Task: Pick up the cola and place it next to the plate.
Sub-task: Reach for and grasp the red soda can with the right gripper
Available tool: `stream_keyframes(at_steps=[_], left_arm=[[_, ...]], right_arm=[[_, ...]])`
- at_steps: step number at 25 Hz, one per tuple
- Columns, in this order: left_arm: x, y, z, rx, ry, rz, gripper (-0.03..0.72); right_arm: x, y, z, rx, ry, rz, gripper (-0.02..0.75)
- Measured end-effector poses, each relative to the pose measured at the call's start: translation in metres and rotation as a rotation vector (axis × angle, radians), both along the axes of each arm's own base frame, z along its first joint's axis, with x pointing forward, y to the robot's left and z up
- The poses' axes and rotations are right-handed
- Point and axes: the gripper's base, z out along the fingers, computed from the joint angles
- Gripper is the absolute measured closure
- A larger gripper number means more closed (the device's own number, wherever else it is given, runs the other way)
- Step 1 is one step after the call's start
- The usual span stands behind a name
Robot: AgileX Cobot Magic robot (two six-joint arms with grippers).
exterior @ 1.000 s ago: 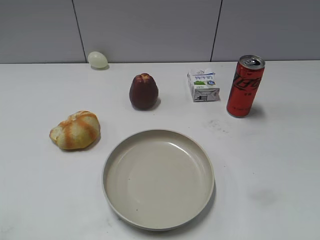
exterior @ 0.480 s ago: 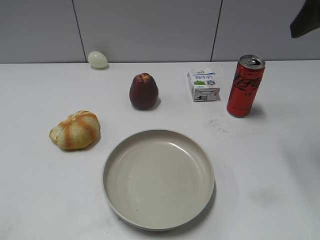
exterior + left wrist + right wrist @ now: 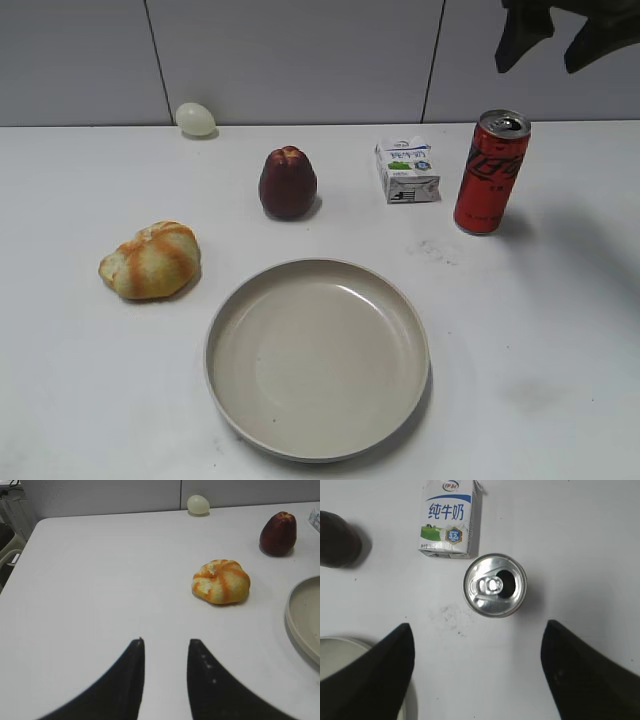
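Note:
The cola (image 3: 490,172) is a tall red can with a silver top, upright at the back right of the white table. The right wrist view looks straight down on its open silver top (image 3: 495,585). The beige plate (image 3: 222,325) lies at the front middle; its rim shows in the right wrist view (image 3: 412,700) and the left wrist view (image 3: 295,625). My right gripper (image 3: 548,52) is open and empty, hanging high above the can; its fingers (image 3: 477,627) frame the table below the can top. My left gripper (image 3: 166,641) is open and empty over bare table at the left.
A white milk carton (image 3: 407,170) stands just left of the can. A dark red fruit (image 3: 288,183) stands at the back middle, a bread roll (image 3: 151,260) lies at the left, and a pale egg (image 3: 195,118) rests by the back wall.
My right gripper has come into the exterior view from the upper right and moved left, now above the can. Nothing on the table has moved.

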Motion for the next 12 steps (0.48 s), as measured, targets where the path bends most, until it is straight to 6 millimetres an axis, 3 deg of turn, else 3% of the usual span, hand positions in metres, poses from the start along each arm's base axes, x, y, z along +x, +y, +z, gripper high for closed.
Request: stream_keyframes(at_steps=[6,12], left_arm=[[0.0,0.0,0.0,0.0,0.0,0.0,0.454],[0.0,0.0,0.0,0.0,0.0,0.0,0.454]], right_arm=[[0.03,0.004,-0.03,-0.016,0.062,-0.032,0.113],[0.041,0.007,-0.059,-0.024,0.124,-0.044,0.113]])
